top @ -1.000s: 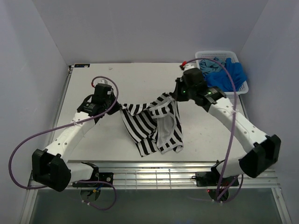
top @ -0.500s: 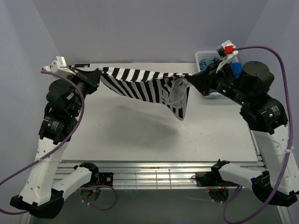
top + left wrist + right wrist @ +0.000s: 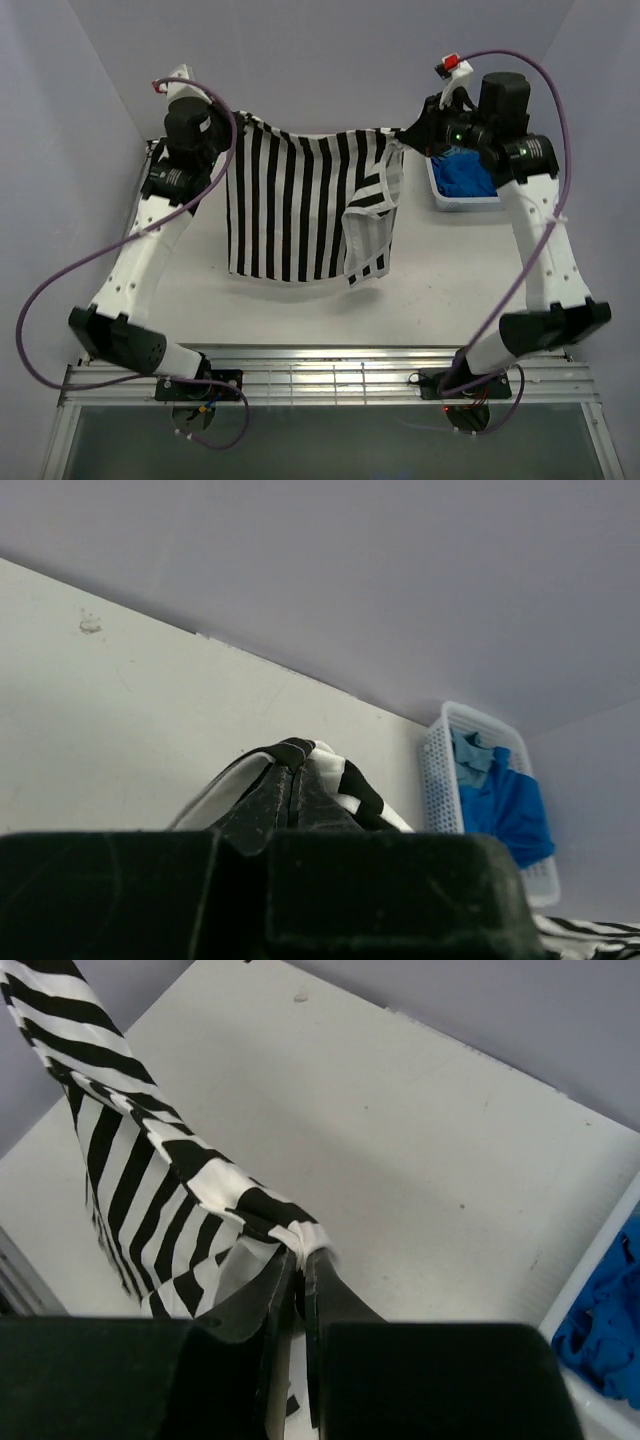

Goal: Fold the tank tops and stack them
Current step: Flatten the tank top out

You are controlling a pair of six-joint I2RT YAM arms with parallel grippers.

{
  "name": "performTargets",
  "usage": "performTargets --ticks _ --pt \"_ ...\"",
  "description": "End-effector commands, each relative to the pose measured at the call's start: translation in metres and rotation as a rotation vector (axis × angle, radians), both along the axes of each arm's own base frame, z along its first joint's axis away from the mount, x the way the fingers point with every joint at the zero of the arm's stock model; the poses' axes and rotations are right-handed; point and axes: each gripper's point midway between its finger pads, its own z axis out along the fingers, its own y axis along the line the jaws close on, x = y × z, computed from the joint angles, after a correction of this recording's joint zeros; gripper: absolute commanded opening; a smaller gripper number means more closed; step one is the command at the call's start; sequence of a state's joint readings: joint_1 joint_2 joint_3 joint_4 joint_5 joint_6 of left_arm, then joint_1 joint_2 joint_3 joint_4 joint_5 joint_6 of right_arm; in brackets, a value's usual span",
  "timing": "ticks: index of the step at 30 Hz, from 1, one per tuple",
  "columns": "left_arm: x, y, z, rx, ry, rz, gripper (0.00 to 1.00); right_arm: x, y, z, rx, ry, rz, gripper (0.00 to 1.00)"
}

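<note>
One black-and-white striped tank top, outstretched

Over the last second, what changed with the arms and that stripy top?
The left gripper and right gripper rose and swung apart toward the back of the table. They lifted the striped tank top from where it lay bunched and spread it so it hangs between them. Both stayed shut on its upper edge. The basket of blue tops looks unmoved.

Striped tank top hangs spread; blue tops bunched.
</note>
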State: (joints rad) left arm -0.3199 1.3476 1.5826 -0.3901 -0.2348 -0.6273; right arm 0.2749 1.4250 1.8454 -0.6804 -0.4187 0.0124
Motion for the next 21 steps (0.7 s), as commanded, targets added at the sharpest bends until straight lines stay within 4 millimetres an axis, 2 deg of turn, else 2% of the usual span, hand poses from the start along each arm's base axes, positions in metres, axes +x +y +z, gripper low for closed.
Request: performTargets --ticks 1,2,3,4,5,6,7,8,9,10,11,12,13,14,15,16,17,18,19,20,21 --pt "0.057 0.011 -0.011 0.056 0.021 -0.012 0.00 0.036 -0.019 0.034 0.039 -0.123 0.155 0.08" --pt "0.064 0.006 0.017 0.041 -0.038 -0.050 0.00 0.043 -0.033 0.045 0.077 -0.125 0.179 0.08" --pt "0.073 0.006 0.025 0.055 -0.056 -0.062 0.00 0.063 -0.037 0.040 0.098 -0.101 0.200 0.08" --pt "0.091 0.004 0.017 0.066 -0.037 -0.070 0.00 0.055 -0.047 0.080 0.106 -0.204 0.218 0.08" --pt "0.094 0.002 0.031 0.073 -0.072 -0.088 0.00 0.058 -0.056 0.090 0.115 -0.227 0.221 0.08" --pt "0.091 -0.002 0.063 0.076 -0.145 -0.110 0.00 0.050 -0.054 0.100 0.122 -0.259 0.268 0.08" --pt "0.093 -0.004 0.072 0.078 -0.171 -0.118 0.00 0.043 -0.054 0.110 0.127 -0.289 0.277 0.08" --pt "0.091 -0.011 0.080 0.081 -0.198 -0.160 0.00 0.046 -0.055 0.108 0.128 -0.306 0.270 0.08" --pt "0.086 -0.015 0.089 0.083 -0.223 -0.188 0.00 0.022 -0.052 0.123 0.117 -0.364 0.282 0.08" --pt "0.084 -0.015 0.093 0.083 -0.238 -0.195 0.00 0.016 -0.052 0.121 0.103 -0.387 0.293 0.08" --pt "0.076 -0.015 0.098 0.083 -0.251 -0.201 0.00 0.019 -0.053 0.102 0.095 -0.363 0.283 0.08" --pt "0.078 -0.017 0.074 0.084 -0.197 -0.206 0.00 -0.001 -0.053 0.109 0.077 -0.397 0.281 0.08" --pt "0.076 -0.015 0.064 0.077 -0.177 -0.203 0.00 -0.004 -0.053 0.101 0.055 -0.400 0.281 0.08" --pt "0.062 -0.012 0.063 0.068 -0.175 -0.195 0.00 -0.003 -0.055 0.074 0.061 -0.310 0.265 0.08" --pt "0.065 -0.009 0.001 0.070 -0.048 -0.183 0.00 -0.012 -0.054 0.067 0.057 -0.289 0.255 0.08" --pt "0.060 -0.008 -0.013 0.053 -0.042 -0.175 0.00 -0.015 -0.047 0.051 0.050 -0.253 0.262 0.08" --pt "0.052 -0.005 -0.036 0.043 -0.006 -0.164 0.00 -0.012 -0.047 0.027 0.024 -0.185 0.203 0.09" --pt "0.036 0.005 -0.045 0.033 0.003 -0.123 0.00 -0.020 -0.035 -0.011 -0.001 -0.099 0.200 0.12" --pt "0.026 0.014 -0.115 0.026 0.146 -0.073 0.00 -0.036 -0.001 -0.037 -0.046 -0.061 0.266 0.14" --pt "0.015 0.023 -0.143 0.011 0.211 -0.022 0.00 -0.033 0.001 -0.067 -0.123 -0.014 0.185 0.17" --pt "0.000 0.035 -0.159 -0.004 0.252 0.036 0.00 -0.051 0.016 -0.115 -0.164 0.090 0.225 0.27"
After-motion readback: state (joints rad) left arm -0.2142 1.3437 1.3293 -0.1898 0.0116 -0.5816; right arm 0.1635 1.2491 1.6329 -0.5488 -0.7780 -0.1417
